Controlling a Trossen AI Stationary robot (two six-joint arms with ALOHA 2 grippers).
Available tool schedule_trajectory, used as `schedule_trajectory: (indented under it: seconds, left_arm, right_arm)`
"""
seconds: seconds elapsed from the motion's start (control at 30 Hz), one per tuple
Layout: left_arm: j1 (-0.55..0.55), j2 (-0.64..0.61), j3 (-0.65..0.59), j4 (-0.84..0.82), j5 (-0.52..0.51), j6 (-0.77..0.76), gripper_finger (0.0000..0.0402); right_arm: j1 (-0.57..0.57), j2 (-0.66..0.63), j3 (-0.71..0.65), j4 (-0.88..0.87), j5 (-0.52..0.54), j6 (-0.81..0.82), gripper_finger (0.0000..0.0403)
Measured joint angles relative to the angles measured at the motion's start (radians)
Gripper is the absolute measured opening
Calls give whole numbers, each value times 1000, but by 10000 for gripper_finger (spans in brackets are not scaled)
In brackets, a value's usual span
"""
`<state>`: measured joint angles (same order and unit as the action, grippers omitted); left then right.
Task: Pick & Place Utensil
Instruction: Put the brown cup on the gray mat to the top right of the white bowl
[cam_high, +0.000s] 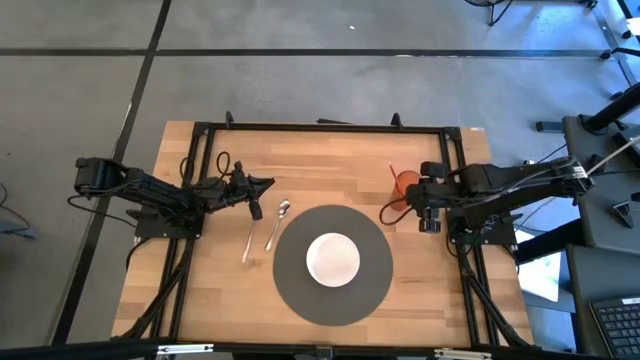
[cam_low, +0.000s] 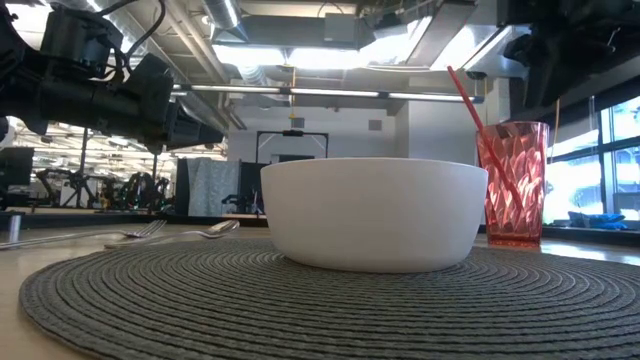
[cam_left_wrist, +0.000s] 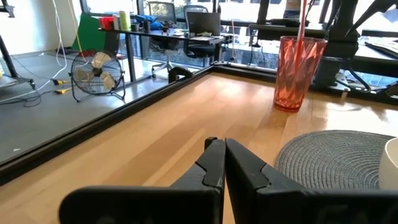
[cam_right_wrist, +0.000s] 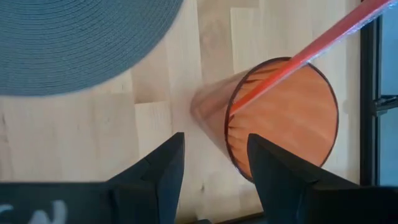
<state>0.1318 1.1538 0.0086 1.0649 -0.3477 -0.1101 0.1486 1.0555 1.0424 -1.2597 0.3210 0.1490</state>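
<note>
A silver spoon (cam_high: 278, 222) and a silver fork (cam_high: 248, 240) lie flat on the wood table, left of a round grey placemat (cam_high: 372, 290). A white bowl (cam_high: 332, 258) stands on the mat. My left gripper (cam_high: 268, 183) hovers shut above the table just beyond the utensils, pointing toward the table's right; its shut fingers (cam_left_wrist: 216, 157) hold nothing. My right gripper (cam_right_wrist: 214, 155) hangs open above the table, pointing down beside a red tumbler (cam_right_wrist: 283, 118) with a red straw (cam_right_wrist: 311, 46); it touches nothing.
The red tumbler (cam_high: 405, 183) stands on the bare wood off the mat's far right edge. A black frame (cam_high: 320, 127) runs along the table's far side and down both sides. Bare wood (cam_high: 330, 165) stretches between the two grippers, beyond the mat.
</note>
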Motion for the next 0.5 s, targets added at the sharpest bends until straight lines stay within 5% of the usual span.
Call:
schedule_trajectory:
  seconds: [0.5]
  left_arm:
    - [0,0,0,0,1,0,6]
  right_arm:
    - [-2,46,-1,-10,9,-22,175]
